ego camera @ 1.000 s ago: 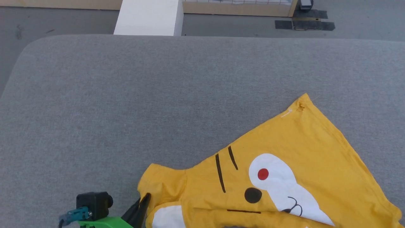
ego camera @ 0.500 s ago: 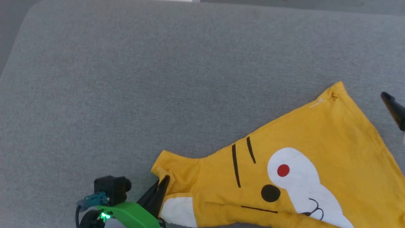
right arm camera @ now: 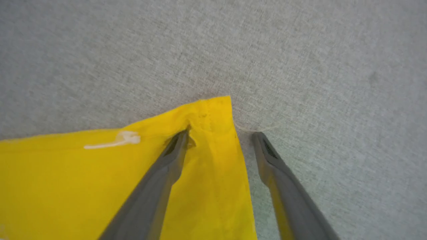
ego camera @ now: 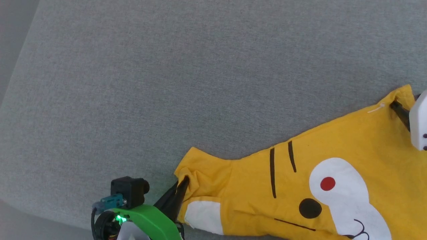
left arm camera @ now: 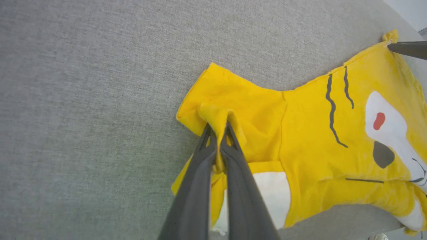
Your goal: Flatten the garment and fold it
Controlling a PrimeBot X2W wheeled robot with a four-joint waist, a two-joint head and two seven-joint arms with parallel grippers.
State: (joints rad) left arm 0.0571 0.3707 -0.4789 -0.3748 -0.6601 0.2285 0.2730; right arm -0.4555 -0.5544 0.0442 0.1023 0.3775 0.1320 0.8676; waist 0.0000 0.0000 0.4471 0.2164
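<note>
My left gripper [left arm camera: 218, 128] is closed tight on a pinched-up fold of the shirt's [ego camera: 350, 140] sleeve [left arm camera: 233, 96]. My right gripper [right arm camera: 220, 133] is spread wide and holds nothing. It straddles the far hem corner [right arm camera: 213, 110], with one finger on the yellow cloth and the other on the bare grey cushion [ego camera: 166, 83] just beside the edge.

The shirt lies face up near the cushion's front edge, off to my right, stretched slantwise between my two grippers.

To do this well, I think I should press my right fingers down so that both layers of the corner come between them. Then I can close them and draw the corner away from my left hand to pull the cloth taut. My left grip has bunched the sleeve, so I should pull evenly.

A small hole [right arm camera: 191, 143] sits right by my fingertip and could snag or tear. A loose thread [right arm camera: 257, 129] trails off the corner. Nothing else lies on the cushion nearby.
</note>
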